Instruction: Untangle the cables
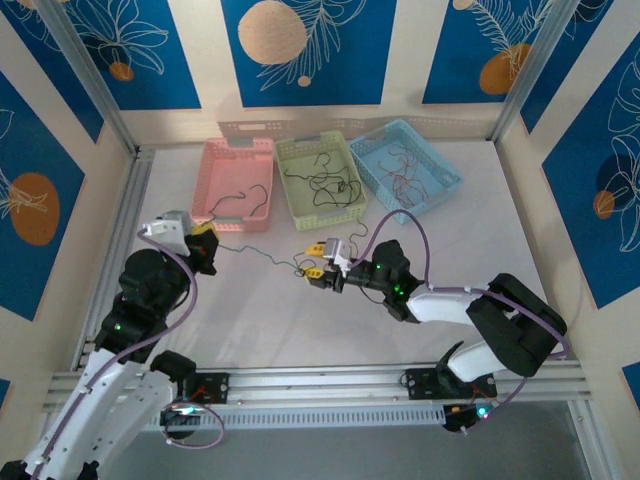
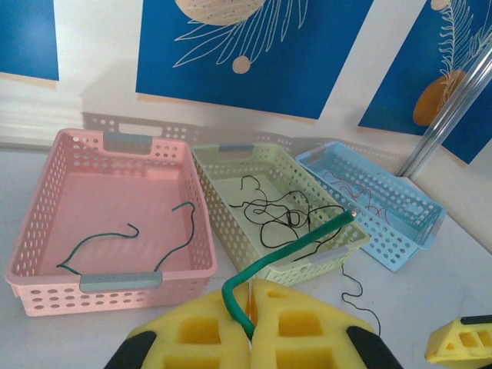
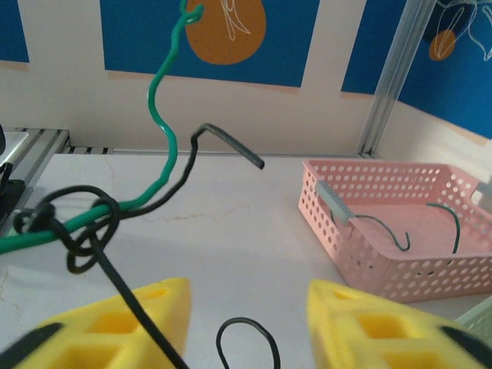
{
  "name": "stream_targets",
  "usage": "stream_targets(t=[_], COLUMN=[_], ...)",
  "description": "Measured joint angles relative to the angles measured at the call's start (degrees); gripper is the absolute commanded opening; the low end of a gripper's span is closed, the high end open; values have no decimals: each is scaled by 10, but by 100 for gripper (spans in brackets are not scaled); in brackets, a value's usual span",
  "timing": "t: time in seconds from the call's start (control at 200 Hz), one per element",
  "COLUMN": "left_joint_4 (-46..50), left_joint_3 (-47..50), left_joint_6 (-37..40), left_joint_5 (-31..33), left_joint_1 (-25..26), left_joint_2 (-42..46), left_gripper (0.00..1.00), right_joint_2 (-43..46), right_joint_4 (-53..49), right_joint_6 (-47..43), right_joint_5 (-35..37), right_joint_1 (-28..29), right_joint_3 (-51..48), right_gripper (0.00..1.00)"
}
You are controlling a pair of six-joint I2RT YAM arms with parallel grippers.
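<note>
Now the left claw [image 2: 251,296] is closed tight on one end of a green cable [image 2: 296,244], which runs across the bench [image 1: 300,320] toward the right claw [image 3: 246,290], whose fingers stand apart and grip nothing, just behind a black cable [image 3: 88,231] knotted around the green one.

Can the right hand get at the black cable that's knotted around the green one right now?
Probably yes: the right hand is open, and the black cable loops the green cable just ahead of it, nothing between.
</note>
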State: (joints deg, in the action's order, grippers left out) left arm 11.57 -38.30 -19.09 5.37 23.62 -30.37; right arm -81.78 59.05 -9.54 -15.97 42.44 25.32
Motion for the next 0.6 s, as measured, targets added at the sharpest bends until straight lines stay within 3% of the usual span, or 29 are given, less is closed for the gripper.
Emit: stream_targets(t=[0.045, 0.065, 0.595], left_joint_4=[0, 0, 35], left_joint_3=[0, 0, 2], left_joint_6=[1, 1, 1], left_joint_5=[0, 0, 60], left_joint_1=[0, 0, 2], left_joint_2=[1, 2, 68], left_gripper=[0, 0, 0], right_joint_2=[0, 0, 28], right_joint_4=[0, 1, 25], right_joint_6=[-3, -7, -4], right_joint_5=[0, 0, 17], right_joint_1=[0, 0, -7], right_joint_3=[0, 0, -13], right_gripper=[4, 0, 0])
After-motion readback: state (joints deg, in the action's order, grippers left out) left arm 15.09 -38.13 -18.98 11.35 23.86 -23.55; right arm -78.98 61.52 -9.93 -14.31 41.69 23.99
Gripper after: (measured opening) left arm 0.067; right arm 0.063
